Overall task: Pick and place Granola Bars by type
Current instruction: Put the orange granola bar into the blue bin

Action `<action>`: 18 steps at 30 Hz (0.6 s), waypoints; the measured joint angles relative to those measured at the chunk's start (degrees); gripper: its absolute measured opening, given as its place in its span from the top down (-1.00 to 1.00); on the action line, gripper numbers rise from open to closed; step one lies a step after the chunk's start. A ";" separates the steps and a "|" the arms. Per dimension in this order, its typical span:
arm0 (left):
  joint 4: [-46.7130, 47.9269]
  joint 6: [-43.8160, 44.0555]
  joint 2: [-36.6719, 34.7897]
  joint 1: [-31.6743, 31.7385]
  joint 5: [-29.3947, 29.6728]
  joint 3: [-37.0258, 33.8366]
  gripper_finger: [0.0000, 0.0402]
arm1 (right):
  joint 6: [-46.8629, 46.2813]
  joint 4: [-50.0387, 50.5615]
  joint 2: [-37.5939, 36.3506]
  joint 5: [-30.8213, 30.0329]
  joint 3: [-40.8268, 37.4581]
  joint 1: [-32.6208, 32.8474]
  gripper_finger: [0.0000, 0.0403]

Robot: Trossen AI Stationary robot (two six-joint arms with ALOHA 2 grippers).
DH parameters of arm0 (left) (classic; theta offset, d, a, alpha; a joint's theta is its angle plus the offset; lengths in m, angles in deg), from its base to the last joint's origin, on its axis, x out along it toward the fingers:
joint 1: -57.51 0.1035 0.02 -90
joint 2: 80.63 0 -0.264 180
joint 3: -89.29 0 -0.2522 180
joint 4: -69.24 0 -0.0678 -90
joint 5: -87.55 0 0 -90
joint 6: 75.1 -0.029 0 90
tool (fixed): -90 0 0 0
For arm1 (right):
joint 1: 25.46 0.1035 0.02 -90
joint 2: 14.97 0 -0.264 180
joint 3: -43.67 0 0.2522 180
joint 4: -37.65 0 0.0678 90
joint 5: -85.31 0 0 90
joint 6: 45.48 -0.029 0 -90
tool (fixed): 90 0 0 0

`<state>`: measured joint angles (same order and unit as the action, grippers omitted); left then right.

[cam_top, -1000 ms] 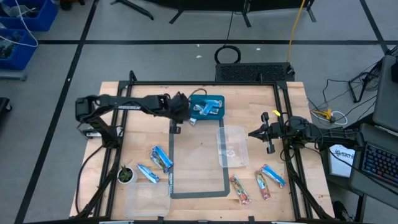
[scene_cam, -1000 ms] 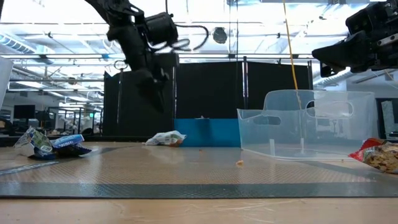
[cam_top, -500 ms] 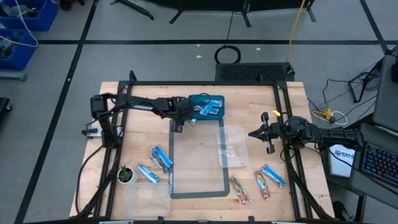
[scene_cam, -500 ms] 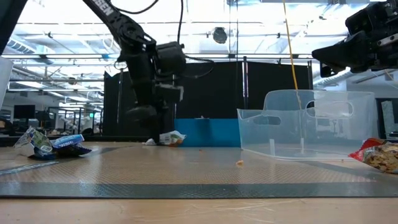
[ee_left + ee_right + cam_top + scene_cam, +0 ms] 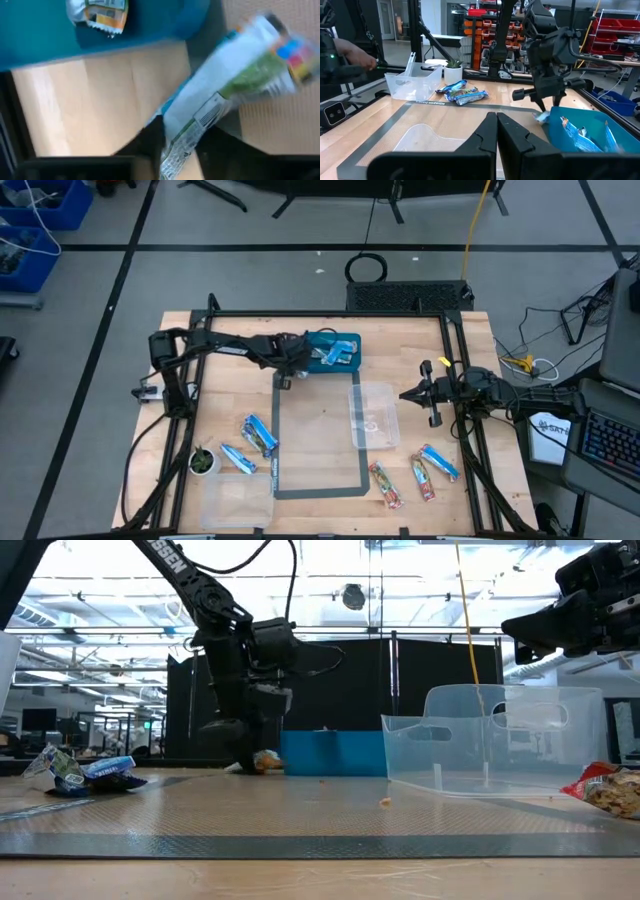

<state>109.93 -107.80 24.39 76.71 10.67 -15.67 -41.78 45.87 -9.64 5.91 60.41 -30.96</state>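
Observation:
My left gripper (image 5: 297,372) is low over the table, just beside the near-left corner of the blue bin (image 5: 337,350), and is closing on a granola bar (image 5: 240,70) in a white, green and blue wrapper. The low view shows that bar (image 5: 268,760) down at table level under the fingers. The blue bin holds more blue-wrapped bars (image 5: 100,12). My right gripper (image 5: 431,394) waits shut at the table's right side, above the table. Other bars lie loose near the front: blue ones (image 5: 258,435) at the left, red ones (image 5: 385,483) at the right. My left gripper has one end of the bar (image 5: 176,150) between its two fingers, which come slanting down from above and from the table's left. The rest of the wrapper (image 5: 272,50) reaches away from the fingers and lies on the table surface.
A clear bin (image 5: 373,415) stands right of centre, across the right edge of a grey taped rectangle (image 5: 275,470). Another clear container (image 5: 235,498) and a small green-topped pot (image 5: 203,461) sit at the front left. A blue bar (image 5: 438,462) lies beside the red ones.
My left gripper has come down from well above the table to the bar beside the blue bin, tipping more steeply downward. Its fingers opened a little on the way down and are now closing on the bar's end. The bar stays on the table.

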 joint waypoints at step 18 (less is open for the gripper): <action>3.55 6.95 -18.59 -1.25 -7.46 -0.04 0.90 | 0.01 0.04 0.00 -0.01 -0.01 0.00 0.98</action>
<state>113.48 -100.86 5.80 75.46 3.21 -15.71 -41.77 45.91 -9.64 5.90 60.40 -30.96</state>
